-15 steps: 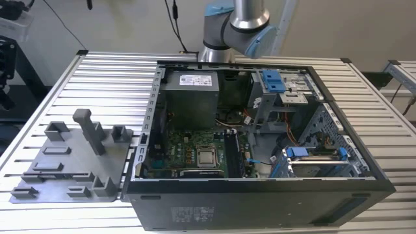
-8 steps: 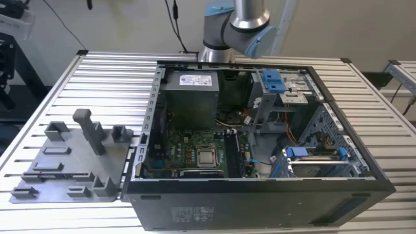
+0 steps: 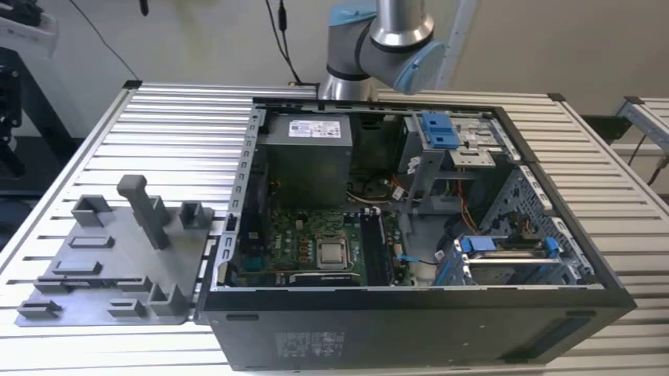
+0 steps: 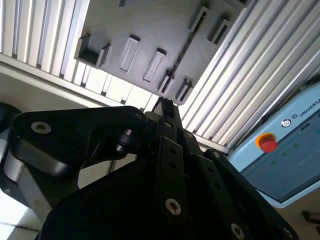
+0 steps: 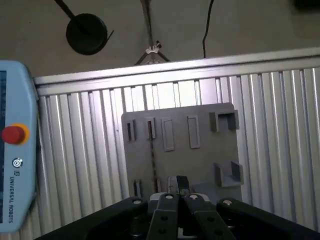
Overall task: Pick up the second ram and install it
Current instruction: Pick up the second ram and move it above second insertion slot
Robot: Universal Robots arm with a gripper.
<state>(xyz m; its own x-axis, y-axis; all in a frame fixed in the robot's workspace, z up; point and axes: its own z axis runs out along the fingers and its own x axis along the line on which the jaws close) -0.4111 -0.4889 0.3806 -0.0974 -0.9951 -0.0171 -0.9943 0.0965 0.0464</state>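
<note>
Exterior view: a slatted metal table (image 3: 178, 117) holds an open computer case (image 3: 418, 321) and a grey plate (image 3: 115, 270); the arm (image 3: 377, 47) is cut off above.
Second wrist view: the gripper (image 4: 167, 106), fingers together and empty, hangs above the plate, where the memory stick (image 4: 181, 54) stands edge-on.
First wrist view: the stick is a thin line, with bare floor (image 5: 240, 25) beyond.

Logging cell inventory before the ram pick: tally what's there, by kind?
Grey fixture plate: 1
Open computer case: 1
Thin stick on edge in the plate, likely the second ram: 1
Teach pendant: 1
Gripper: 1
Total: 5
</note>
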